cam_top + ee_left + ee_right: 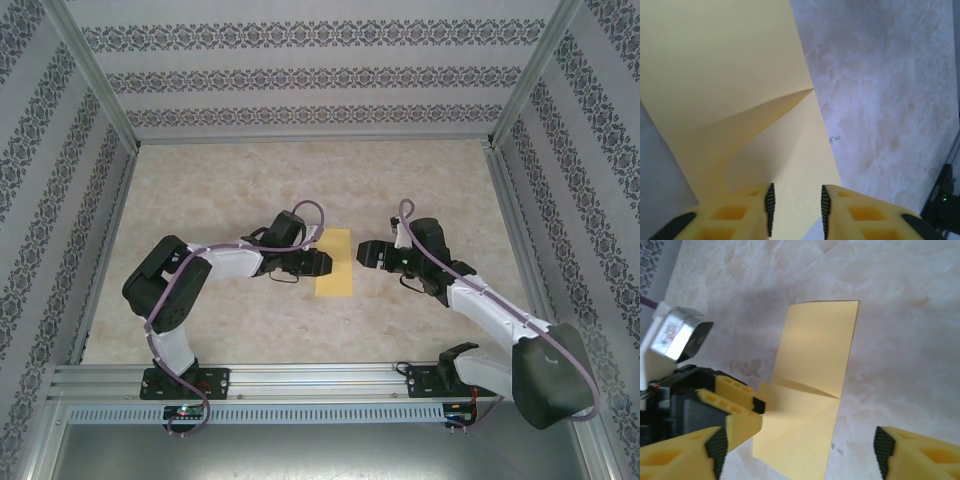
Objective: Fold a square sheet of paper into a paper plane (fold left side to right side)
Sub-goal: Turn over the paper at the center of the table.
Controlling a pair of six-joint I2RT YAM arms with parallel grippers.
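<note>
Gaping right claw (800, 447), empty, beside paper (815, 350)

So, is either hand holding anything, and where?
Nothing is held. The right hand is open, clear of the yellow paper; the left hand sits open over its left edge.

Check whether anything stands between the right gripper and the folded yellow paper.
Nothing visible does. The right gripper, fingers spread wide, faces the right edge of the paper with just bare table between them. The left gripper sits at the paper's opposite edge, not in that path.
</note>
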